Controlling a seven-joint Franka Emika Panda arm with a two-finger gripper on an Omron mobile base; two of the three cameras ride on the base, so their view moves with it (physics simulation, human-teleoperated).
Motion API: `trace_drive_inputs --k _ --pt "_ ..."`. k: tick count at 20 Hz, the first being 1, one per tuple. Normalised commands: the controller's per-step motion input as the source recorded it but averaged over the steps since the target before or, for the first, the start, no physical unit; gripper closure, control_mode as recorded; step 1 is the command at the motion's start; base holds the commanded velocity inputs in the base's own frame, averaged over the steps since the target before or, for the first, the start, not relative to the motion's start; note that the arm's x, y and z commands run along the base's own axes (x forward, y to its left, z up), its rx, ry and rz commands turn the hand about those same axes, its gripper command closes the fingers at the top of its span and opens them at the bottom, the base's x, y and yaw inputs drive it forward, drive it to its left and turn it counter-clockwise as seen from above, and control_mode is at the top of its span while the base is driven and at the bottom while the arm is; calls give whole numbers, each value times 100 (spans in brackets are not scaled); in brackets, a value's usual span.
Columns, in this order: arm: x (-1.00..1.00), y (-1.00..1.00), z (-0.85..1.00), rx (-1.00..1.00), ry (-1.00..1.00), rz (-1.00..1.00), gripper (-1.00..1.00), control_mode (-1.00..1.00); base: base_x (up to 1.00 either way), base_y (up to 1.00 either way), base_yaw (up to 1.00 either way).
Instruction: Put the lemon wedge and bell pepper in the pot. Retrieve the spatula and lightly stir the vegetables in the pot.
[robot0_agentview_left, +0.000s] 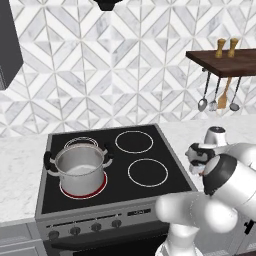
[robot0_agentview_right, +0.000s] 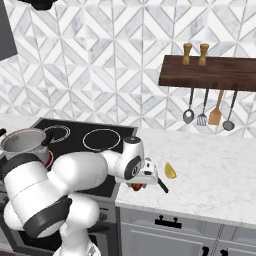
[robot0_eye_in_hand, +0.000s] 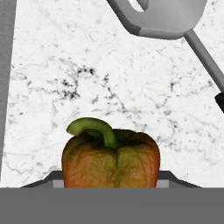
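White marble surface (robot0_agentview_right: 215, 170) right of the stove; gripper (robot0_agentview_right: 137, 186) low at its front edge w/ bell pepper (robot0_eye_in_hand: 110, 159) between the fingers, looks clamped but can't tell for sure. Lift straight up before swinging left to pot (robot0_agentview_left: 80, 167). Spatula (robot0_eye_in_hand: 166, 17) and lemon wedge (robot0_agentview_right: 170, 171) lie just beside, so avoid sideways drag.

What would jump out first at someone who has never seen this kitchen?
The bell pepper, orange-brown with a curled green stem, sits big and close at the bottom of the hand view on the marble counter, with the grey spatula lying beyond it. On the black stove, the shiny steel pot stands on a red-glowing burner. A small yellow lemon wedge lies on the counter right of the robot's hand.
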Motion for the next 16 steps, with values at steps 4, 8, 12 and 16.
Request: trace_drive_inputs --k 4,8,12,16 --pt "-11 6 44 0 -22 0 100 -100 0 0 0" --pt "-50 42 100 0 -33 0 100 -100 0 0 0" --pt "-26 99 100 0 -13 0 100 -100 0 0 0" --pt "-22 100 100 0 -4 5 100 -100 0 0 0"
